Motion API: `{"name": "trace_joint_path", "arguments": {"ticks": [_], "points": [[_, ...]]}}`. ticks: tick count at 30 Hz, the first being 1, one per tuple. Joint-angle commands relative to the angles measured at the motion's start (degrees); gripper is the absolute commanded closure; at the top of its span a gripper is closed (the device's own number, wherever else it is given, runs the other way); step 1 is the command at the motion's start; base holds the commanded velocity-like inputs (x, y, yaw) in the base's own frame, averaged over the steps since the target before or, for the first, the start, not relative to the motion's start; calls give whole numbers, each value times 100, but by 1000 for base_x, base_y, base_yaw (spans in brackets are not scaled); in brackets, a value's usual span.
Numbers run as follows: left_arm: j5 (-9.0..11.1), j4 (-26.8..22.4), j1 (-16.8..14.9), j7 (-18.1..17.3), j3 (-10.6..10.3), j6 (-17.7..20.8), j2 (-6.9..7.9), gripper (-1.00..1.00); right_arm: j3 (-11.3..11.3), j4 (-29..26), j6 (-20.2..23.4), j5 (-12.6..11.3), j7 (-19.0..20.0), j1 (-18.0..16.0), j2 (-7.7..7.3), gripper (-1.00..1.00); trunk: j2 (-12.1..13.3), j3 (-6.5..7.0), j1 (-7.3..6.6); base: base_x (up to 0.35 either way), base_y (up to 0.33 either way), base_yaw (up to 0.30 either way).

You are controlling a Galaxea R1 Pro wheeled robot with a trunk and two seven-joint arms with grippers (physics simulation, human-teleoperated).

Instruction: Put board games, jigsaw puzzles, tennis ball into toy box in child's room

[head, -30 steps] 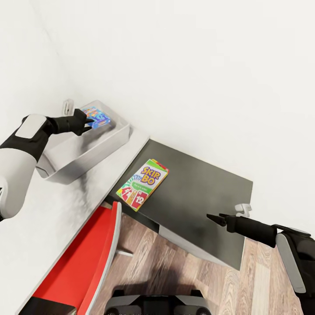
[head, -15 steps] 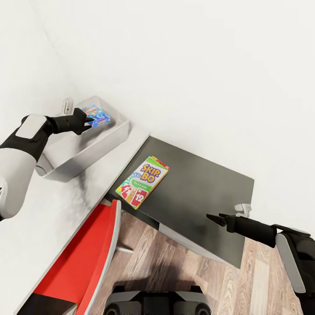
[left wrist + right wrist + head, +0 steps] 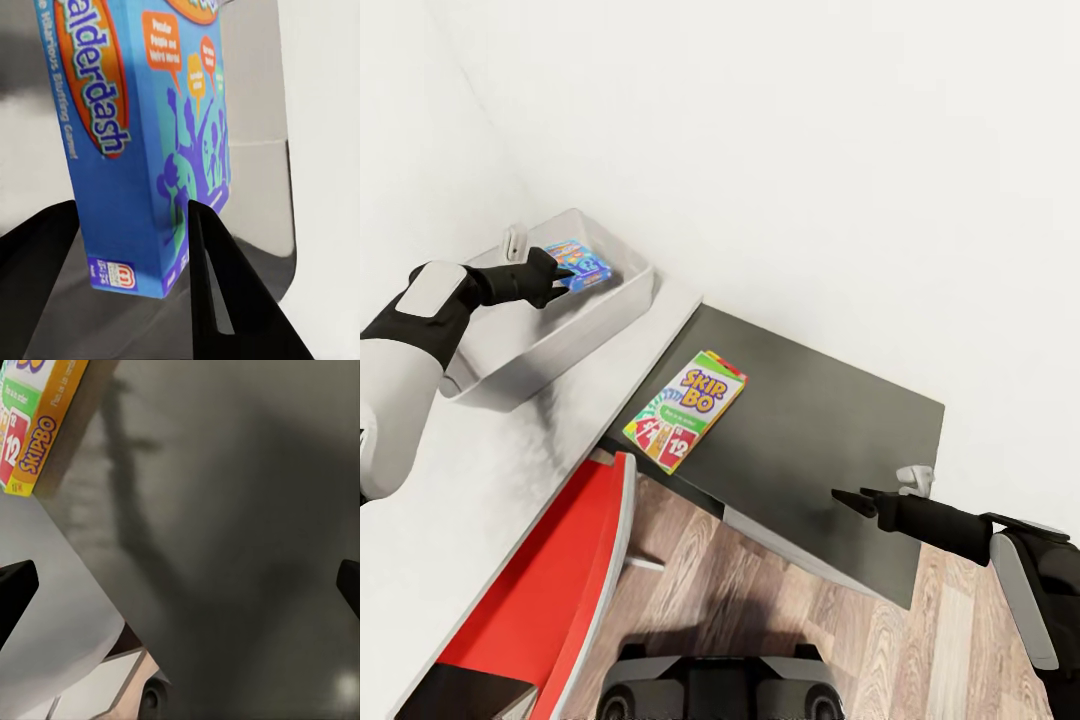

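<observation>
Head view: robot base (image 3: pixel 715 685) at the near edge, over wood-plank floor (image 3: pixel 760 600). Red chair (image 3: pixel 550 590) stands tucked against the pale grey table (image 3: pixel 470 470), nearer than the toy box. Right gripper (image 3: pixel 847 497) hangs above the near corner of the dark-grey cabinet top (image 3: pixel 810 440), well apart from the toy box; in this view its fingers look close together, but the right wrist view shows one black fingertip (image 3: pixel 15 592) at each side edge, so the claw is spread and holds nothing. SKIP-BO box (image 3: pixel 685 408) lies flat on the cabinet top, just beside the table's edge, between the right gripper and the toy box, untouched.

Toy box (image 3: pixel 575 330), a light-grey tray, sits on the table at the far end against the white wall (image 3: pixel 810 150). Left gripper (image 3: pixel 565 272) reaches over the toy box with the blue board game (image 3: pixel 578 265) at its tips, inside the tray's outline.

Left wrist view: blue box (image 3: pixel 142 142), lettered "Balderdash", stands tilted between the two black fingers (image 3: pixel 225 292), which pinch it at its lower end. Grey tray wall (image 3: pixel 255 187) shows behind it. Whether the box touches the tray floor, cannot tell.
</observation>
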Motion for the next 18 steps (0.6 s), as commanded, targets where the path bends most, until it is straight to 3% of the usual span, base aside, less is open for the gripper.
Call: {"name": "trace_joint_path", "arguments": {"ticks": [1,18], "points": [[67,-5,-3,43,-30,1,6,100,-6,-3,27,7,25,-4,0,-100,-10,-17,3,0,0,0],[64,3,0,43,-26,-1,15,100,-13,-3,35,7,29,-4,0,-100,-10,-165,3,0,0,0]]}}
